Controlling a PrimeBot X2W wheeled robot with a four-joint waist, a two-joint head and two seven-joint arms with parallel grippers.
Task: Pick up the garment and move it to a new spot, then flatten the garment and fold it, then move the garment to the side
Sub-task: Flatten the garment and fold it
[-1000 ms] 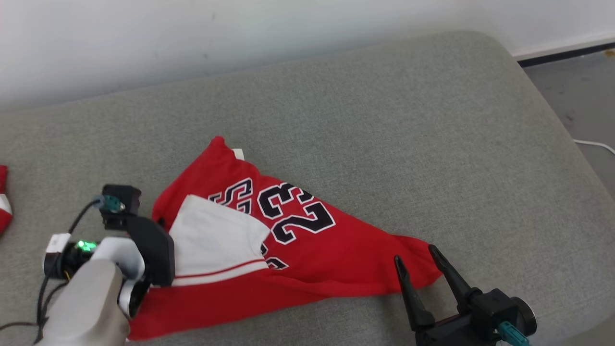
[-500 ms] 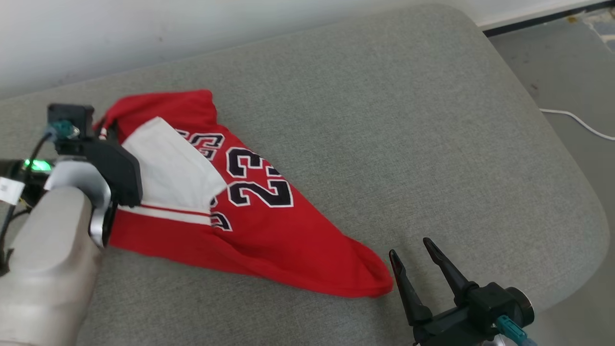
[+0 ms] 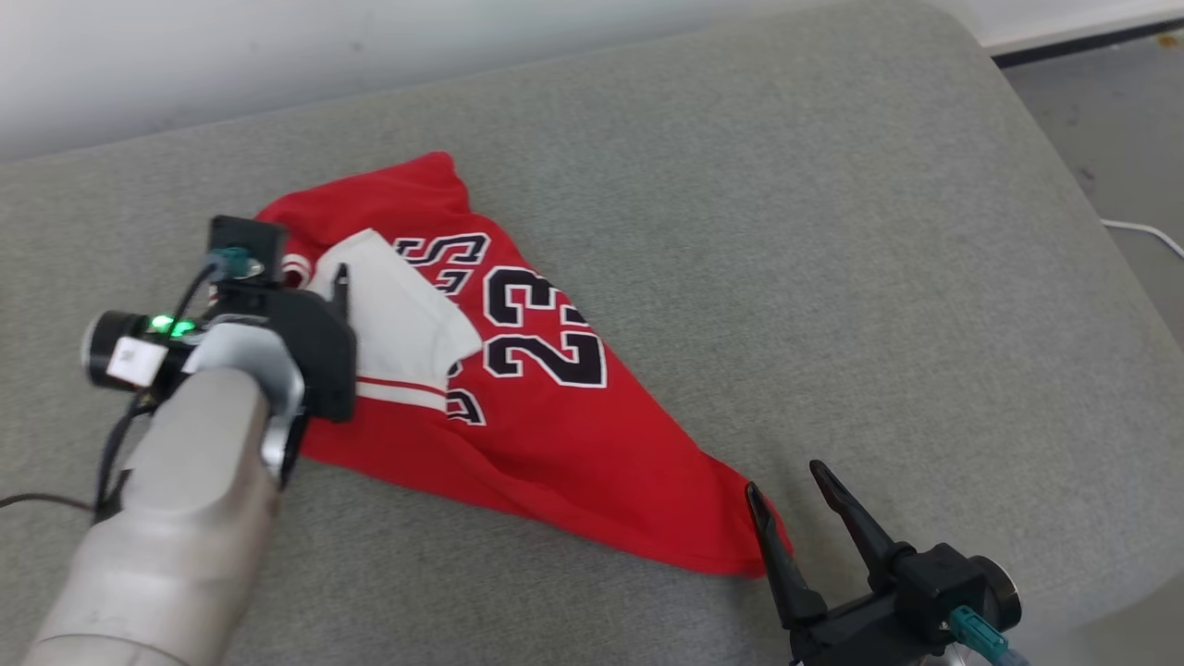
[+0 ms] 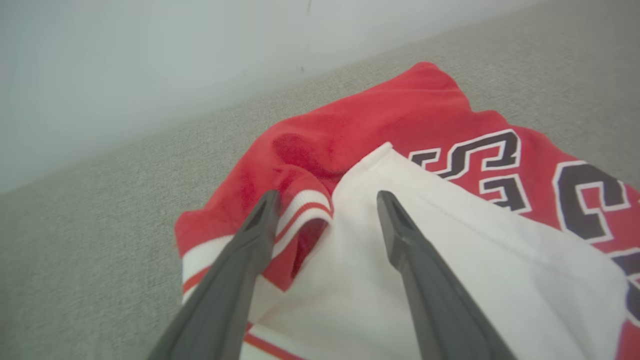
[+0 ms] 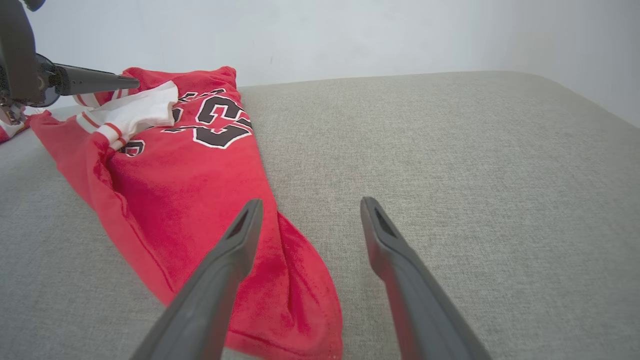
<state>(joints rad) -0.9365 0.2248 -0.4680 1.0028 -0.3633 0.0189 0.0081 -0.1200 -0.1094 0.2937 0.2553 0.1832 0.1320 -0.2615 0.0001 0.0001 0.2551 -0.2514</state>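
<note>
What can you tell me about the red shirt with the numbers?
The red jersey looks soft and fleecy, with a black, white-edged 23, a white folded-over panel and red-and-white striped trim. It lies crumpled in a rough triangle on the grey cushion. The open left tool hangs over the striped trim; the open right tool is at its pointed corner, holding nothing.

I see a grey cushion [image 3: 832, 231] spread across most of the head view, its weave even and its far right corner rounded. A pale wall [image 3: 277, 55] stands right behind its back edge. Past the rounded corner there is grey floor [image 3: 1110, 139], with a dark baseboard [image 3: 1082, 42] where wall and floor meet. A thin white cable [image 3: 1147, 233] lies on the floor beside the cushion's right edge. At the left edge of the right wrist view a red and white scrap [image 5: 6, 132] rests on the cushion; I cannot tell what it is.
</note>
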